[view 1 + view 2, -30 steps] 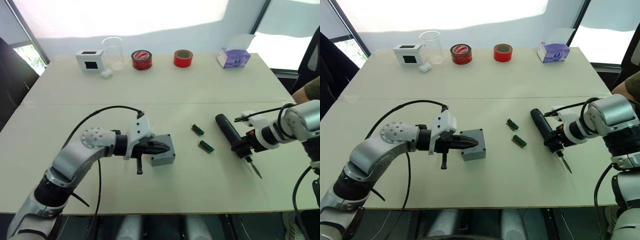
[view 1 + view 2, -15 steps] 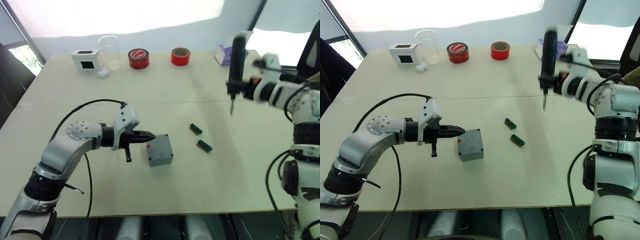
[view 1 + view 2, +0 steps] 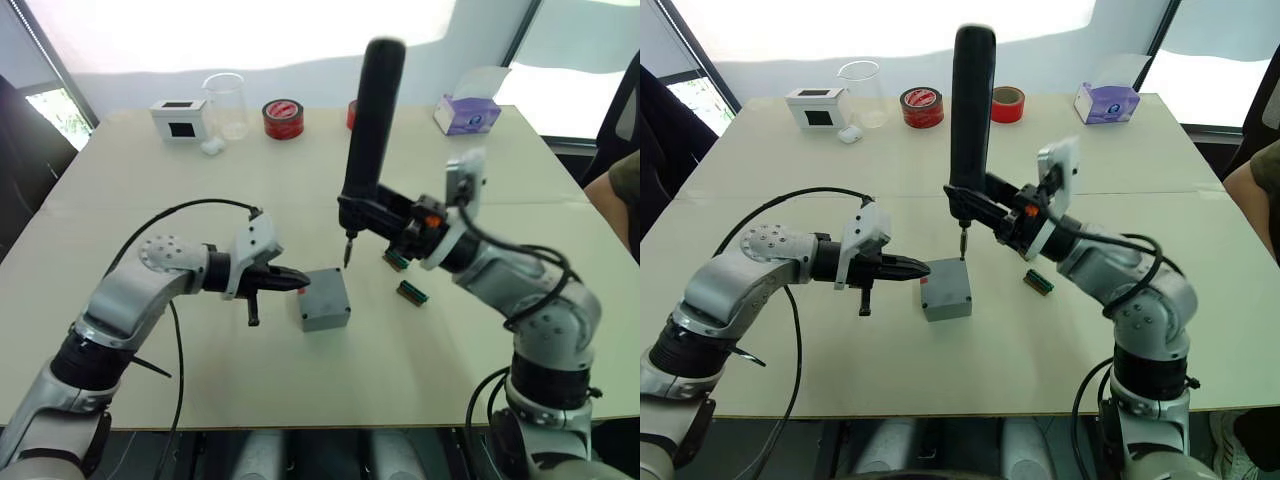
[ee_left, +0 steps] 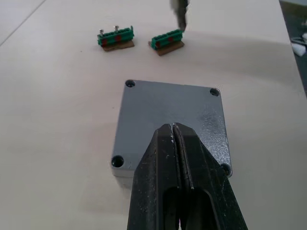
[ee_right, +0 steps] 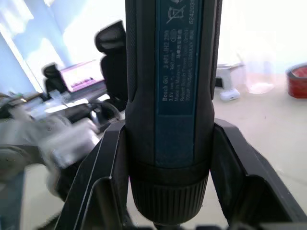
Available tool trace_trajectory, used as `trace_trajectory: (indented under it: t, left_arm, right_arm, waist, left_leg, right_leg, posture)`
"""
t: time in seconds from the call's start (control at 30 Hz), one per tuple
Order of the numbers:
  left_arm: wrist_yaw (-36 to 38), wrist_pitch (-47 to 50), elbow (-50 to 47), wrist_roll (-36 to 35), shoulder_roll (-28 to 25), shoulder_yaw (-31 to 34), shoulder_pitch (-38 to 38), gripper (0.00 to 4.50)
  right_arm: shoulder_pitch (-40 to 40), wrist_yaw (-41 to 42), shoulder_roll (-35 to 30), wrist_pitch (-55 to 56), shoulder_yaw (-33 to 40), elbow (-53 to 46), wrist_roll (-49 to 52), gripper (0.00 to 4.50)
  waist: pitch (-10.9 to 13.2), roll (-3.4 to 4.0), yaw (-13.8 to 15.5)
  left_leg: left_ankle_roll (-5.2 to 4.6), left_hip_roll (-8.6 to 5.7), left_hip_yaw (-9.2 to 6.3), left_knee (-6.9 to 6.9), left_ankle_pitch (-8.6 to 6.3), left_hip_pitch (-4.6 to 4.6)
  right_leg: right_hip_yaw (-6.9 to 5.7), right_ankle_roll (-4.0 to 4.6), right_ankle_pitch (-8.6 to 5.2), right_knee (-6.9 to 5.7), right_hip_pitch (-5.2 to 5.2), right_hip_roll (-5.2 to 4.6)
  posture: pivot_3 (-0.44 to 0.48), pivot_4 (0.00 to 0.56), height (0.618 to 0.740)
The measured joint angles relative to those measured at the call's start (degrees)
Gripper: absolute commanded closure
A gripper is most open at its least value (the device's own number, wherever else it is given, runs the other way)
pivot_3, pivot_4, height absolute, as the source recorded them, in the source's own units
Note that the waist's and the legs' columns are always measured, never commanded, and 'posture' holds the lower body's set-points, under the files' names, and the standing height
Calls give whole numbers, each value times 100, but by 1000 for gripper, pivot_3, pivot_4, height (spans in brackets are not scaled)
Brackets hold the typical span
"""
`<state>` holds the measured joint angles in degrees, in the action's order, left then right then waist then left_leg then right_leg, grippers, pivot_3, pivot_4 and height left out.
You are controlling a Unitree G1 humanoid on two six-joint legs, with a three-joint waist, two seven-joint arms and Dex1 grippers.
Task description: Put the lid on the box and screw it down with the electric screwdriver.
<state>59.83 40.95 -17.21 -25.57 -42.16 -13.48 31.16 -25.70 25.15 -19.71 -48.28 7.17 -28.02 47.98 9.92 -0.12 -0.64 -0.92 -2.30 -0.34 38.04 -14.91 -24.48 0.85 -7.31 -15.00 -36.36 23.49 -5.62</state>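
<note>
Lid (image 4: 171,113) and box (image 3: 946,293) are seen assembled as one grey block on the pale tabletop (image 3: 300,400), near its middle, with the lid seated on top and its four corner screw holes visible in the left wrist view. At the far left edge of the tabletop, a white box with a black window (image 3: 179,117), a clear beaker (image 3: 226,104) and a red-and-black tape roll (image 3: 284,118) are lined up. The left gripper (image 3: 297,281) is held level just beside the box's left side, its black fingers (image 4: 165,158) pressed together with nothing between them; their tip is seen over the lid's near edge in the wrist view. The electric screwdriver (image 3: 971,120) is held upright by the right gripper (image 5: 168,158), whose fingers are clamped around the tool's lower barrel, and its thin bit (image 3: 962,243) is poised just above the box's far edge, not touching it. Two small green pieces (image 4: 140,39) lie on the tabletop to the right of the box. A purple tissue box (image 3: 467,112) stands at the far right.
</note>
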Motion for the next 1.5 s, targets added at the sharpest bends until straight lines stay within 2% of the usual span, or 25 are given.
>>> trace_trajectory:
  t: [0.2,0.43,1.23,1.5]
  left_arm:
    - [-96,-269,324,383,290,-297,1,4500]
    - [-248,-540,461,674,461,-342,12,4500]
    - [-134,-378,247,805,403,-369,-12,4500]
    - [-77,-377,245,808,329,-369,-88,4500]
  right_arm:
    - [209,-28,342,879,-465,152,-774,2759]
    - [251,-166,637,1231,-654,459,-1123,2759]
    - [759,355,673,2491,-1112,869,-2051,2759]
    - [1094,463,549,2557,-1067,755,-1956,2759]
  waist:
    - [0,0,-9]
    - [0,0,-1]
    - [-4,-1,-1]
    - [-19,-7,-7]
  left_leg:
    - [4,4,0,-1,3,1]
    - [6,3,-1,1,3,4]
    - [5,3,-2,1,3,25]
    - [0,5,-2,-23,-1,111]
  right_leg:
    - [1,1,0,-5,6,5]
    - [1,1,0,-9,3,5]
    - [1,2,-1,-13,-15,5]
    - [1,4,-4,13,-100,5]
  posture:
    - [0,150,740]
    - [0,150,740]
    - [0,150,740]
    - [0,150,740]
